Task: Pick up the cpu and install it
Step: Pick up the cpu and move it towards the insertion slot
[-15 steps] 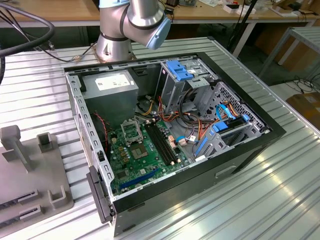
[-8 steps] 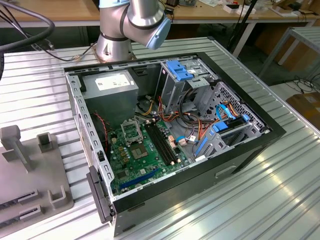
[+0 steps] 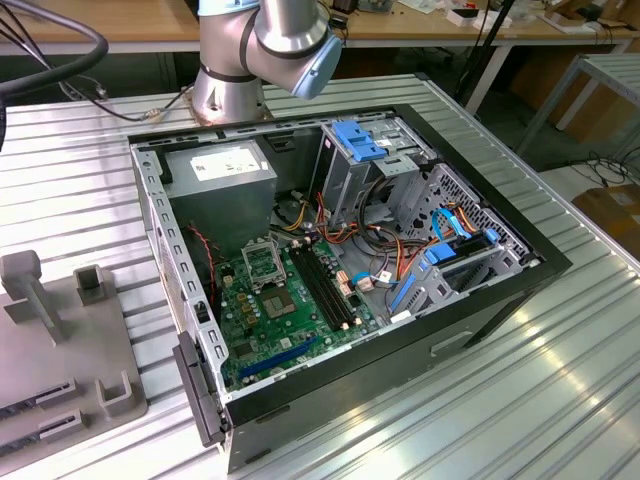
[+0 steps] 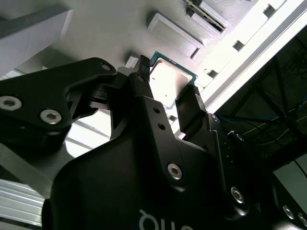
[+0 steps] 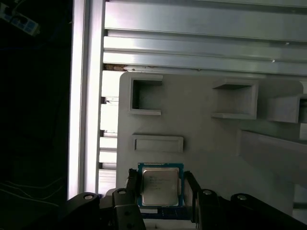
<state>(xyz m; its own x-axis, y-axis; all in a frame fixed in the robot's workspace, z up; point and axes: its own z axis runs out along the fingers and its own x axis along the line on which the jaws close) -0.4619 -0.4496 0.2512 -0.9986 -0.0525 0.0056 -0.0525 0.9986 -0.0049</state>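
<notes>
The cpu (image 5: 159, 186) is a small square chip with a pale metal face and a green rim. It is held above a grey fixture tray (image 5: 216, 158). In both wrist views my gripper (image 5: 161, 176) is closed on it, with one dark finger close along each of two opposite sides. Both fingers press against its edges. The second wrist view shows the cpu (image 4: 170, 84) between the fingertips of the gripper (image 4: 169, 76). In the exterior view the silver-framed socket (image 3: 262, 262) sits on the green motherboard inside the open computer case (image 3: 520, 275).
The grey tray (image 3: 60, 340) lies on the ribbed aluminium table at the exterior view's left, with raised posts and slots on it. Empty rectangular pockets (image 5: 146, 96) lie beyond the cpu. The arm's base (image 3: 230, 90) stands behind the case. Cables and drive cages crowd the case's right half.
</notes>
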